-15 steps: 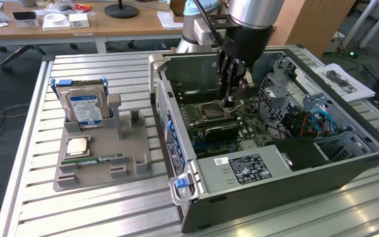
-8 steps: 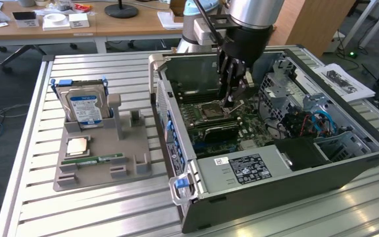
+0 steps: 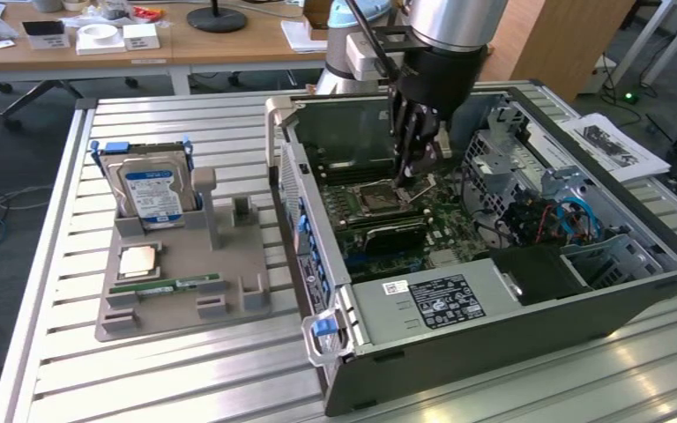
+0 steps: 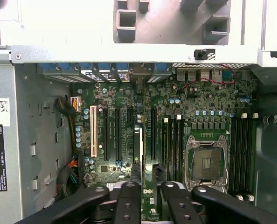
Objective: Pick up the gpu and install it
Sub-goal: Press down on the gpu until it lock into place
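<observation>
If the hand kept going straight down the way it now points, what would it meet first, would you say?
Most likely the motherboard in the open computer case. The hand points down at the expansion slots, with nothing between its fingers; depth is hard to judge.

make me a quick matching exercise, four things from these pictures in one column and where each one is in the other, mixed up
Things:
1. gpu
2. hard drive
3. memory stick
4. empty processor socket

Places:
A. lying flat on the grey holder, on the table
B. on the motherboard inside the computer case, beside the memory slots
C. standing in an expansion slot on the motherboard
D. standing upright in the grey holder, outside the case

Pairs: 1-C, 2-D, 3-A, 4-B
</observation>
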Motion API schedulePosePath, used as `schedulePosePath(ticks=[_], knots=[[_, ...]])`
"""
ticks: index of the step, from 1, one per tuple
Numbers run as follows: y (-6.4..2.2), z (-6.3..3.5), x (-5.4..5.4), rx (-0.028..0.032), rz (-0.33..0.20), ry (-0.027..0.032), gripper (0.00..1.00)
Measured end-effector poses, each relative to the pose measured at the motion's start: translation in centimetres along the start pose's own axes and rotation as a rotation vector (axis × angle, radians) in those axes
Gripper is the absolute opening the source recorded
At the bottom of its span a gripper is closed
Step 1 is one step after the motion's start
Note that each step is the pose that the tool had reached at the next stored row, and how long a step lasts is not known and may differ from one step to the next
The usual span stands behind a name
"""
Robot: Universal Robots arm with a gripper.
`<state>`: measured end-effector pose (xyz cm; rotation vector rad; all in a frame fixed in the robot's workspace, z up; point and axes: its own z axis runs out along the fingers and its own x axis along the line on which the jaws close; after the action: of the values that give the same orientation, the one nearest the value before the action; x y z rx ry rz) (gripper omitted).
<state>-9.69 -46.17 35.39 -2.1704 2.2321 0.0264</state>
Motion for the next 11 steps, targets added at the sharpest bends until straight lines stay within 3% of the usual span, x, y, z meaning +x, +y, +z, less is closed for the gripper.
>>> schedulePosePath(ticks=[1, 3, 5, 11], knots=[[0.0, 0.0, 0.0, 0.0, 0.0, 0.0, 0.21], [0.0, 0.0, 0.0, 0.0, 0.0, 0.0, 0.21], [0.0, 0.0, 0.0, 0.0, 0.0, 0.0, 0.11], [0.0, 0.0, 0.0, 0.0, 0.0, 0.0, 0.11]])
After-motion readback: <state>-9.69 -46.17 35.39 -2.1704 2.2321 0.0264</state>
